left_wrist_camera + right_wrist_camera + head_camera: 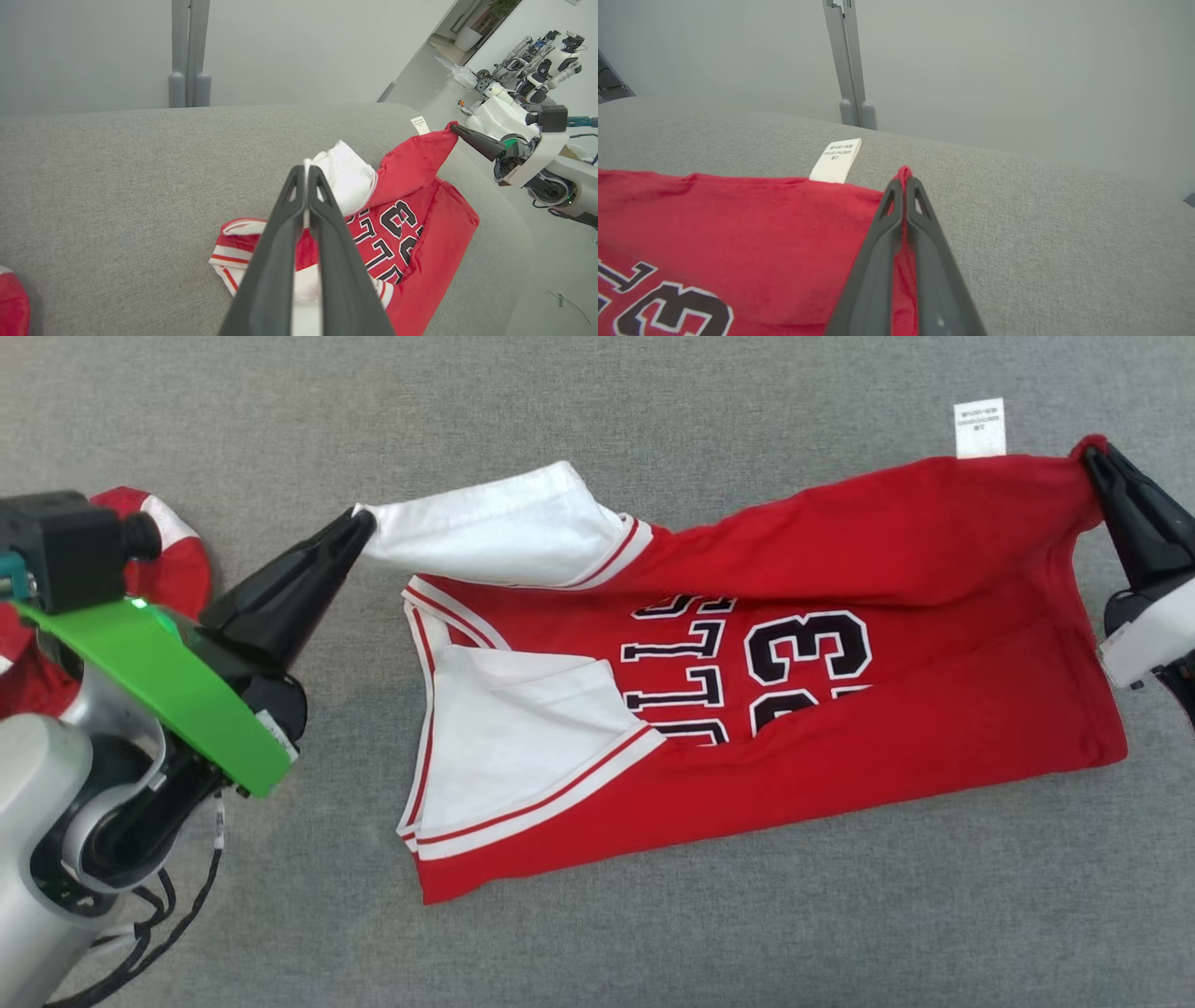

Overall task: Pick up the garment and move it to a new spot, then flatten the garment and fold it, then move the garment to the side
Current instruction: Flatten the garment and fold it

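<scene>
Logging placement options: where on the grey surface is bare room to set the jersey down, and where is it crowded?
Bare grey surface: a wide band beyond the jersey, left of the care label, and another along its near side. Crowded: the left side, where a second red-and-white garment lies by the left gripper.

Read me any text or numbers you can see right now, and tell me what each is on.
"LLS": black letters on the red jersey, the rest folded under.
"3": large black digit beside them; its neighbour is half hidden.
Print on the white tag at the jersey's edge: too small to read.
</scene>
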